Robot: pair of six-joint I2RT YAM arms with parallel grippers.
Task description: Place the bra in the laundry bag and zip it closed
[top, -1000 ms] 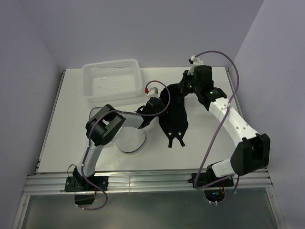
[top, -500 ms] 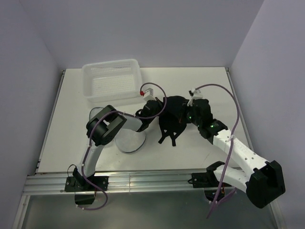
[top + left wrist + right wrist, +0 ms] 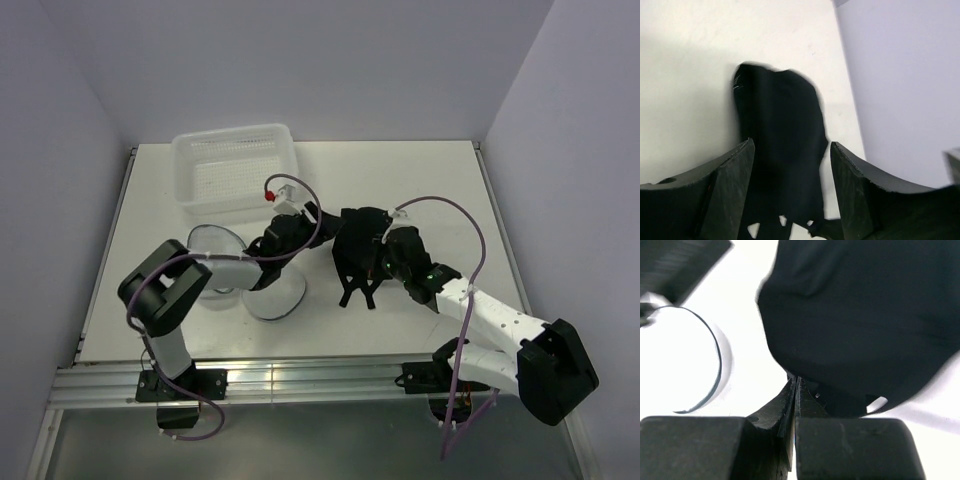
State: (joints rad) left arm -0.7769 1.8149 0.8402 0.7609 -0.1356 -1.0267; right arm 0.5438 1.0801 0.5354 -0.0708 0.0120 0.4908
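Reaching in from the bottom right of the overhead view, the right gripper (image 3: pixel 796 382) is pressing its fingers tight together on the near edge of the bra (image 3: pixel 357 248), and no gap is showing between them in the right wrist view. The bra is fairly smooth and held up off the table (image 3: pixel 440 190) by that edge at the centre of the frame, its thin straps trailing toward the bottom. Just left of it, the laundry bag (image 3: pixel 276 298) is sitting on the table, round white mesh with a thin dark rim, and the left arm is crossing above it. Slightly farther back, the left gripper (image 3: pixel 791 145) is hovering with its fingers spread wide, facing the bra's left side and gripping nothing; whether a finger is brushing the fabric cannot be told. Farthest back, at upper left, a white perforated basket (image 3: pixel 235 168) is resting on the table.
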